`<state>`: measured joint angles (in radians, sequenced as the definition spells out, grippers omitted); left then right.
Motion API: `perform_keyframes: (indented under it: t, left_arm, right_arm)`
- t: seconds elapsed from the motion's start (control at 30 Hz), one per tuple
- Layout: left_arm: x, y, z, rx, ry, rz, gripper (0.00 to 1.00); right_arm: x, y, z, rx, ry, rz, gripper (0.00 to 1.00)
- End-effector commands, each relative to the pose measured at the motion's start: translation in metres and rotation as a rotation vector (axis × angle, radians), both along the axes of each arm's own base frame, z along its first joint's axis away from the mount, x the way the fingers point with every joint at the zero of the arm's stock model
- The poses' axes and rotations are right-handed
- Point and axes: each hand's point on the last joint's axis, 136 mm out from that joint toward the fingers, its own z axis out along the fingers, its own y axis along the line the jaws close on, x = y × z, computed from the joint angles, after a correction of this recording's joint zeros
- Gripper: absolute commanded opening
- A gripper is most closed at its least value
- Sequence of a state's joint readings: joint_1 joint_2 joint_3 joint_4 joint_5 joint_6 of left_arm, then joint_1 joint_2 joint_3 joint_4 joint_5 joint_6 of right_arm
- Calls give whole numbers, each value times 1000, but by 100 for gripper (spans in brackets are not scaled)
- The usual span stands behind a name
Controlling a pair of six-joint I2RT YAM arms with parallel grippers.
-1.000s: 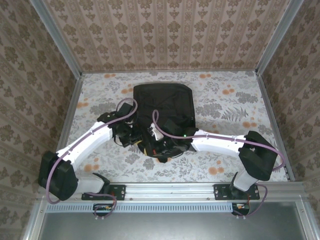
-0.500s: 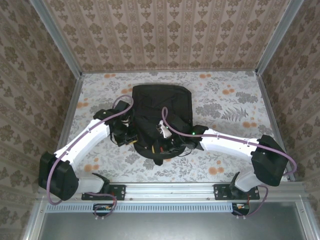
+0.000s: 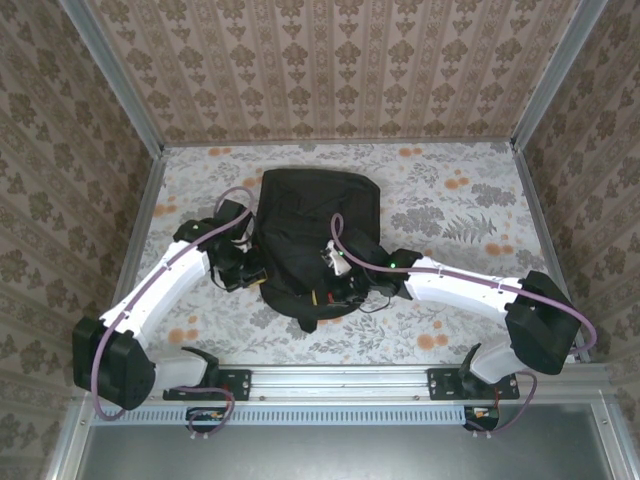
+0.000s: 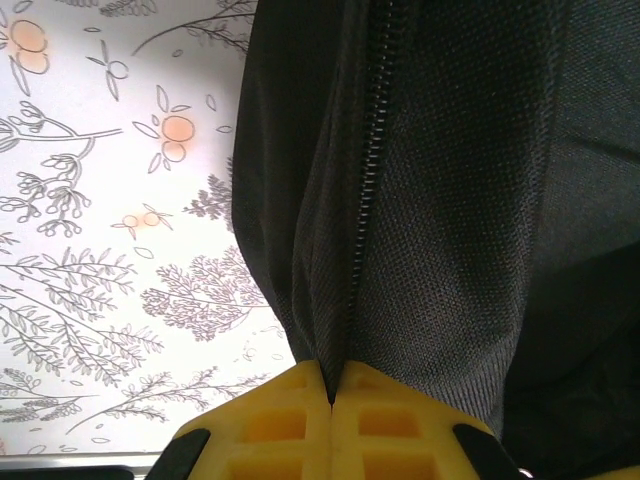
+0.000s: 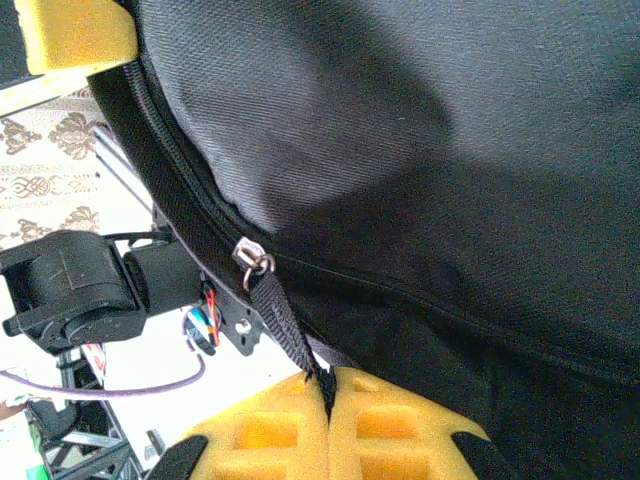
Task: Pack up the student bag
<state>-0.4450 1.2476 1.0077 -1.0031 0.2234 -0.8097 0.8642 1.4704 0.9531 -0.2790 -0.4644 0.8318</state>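
**Zip closing:** over the last second the left gripper [image 4: 332, 395] has drawn out to the left edge of the student bag [image 3: 315, 235], and the right gripper [image 5: 328, 385] has moved to the right.

The bag lies mid-table [image 3: 450, 200]. The left jaws pinch a fabric fold beside the zipper [image 4: 368, 190]. The right jaws clamp the pull strap [image 5: 285, 325]. The fabric is soft and limp and will likely bunch, so hold the seam taut and pull by the strap.
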Motion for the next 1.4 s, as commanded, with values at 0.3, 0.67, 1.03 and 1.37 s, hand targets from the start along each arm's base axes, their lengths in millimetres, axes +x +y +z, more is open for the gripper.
perform_keyframes:
  t: [0.3,0.67,1.03,1.37]
  left_arm:
    - [-7,35,-6,147,-14,-26,0]
    - [3,42,-4,160,-32,-30,0]
    - [69,28,12,231,-149,-103,0]
    - [106,26,37,218,-204,-63,40]
  right_arm:
    - [-12,-42,2,-81,19,32,0]
    - [3,-94,1,-210,-2,39,0]
    - [-1,-79,27,-123,-47,73,0]
    - [-9,-18,38,3,-45,65,0]
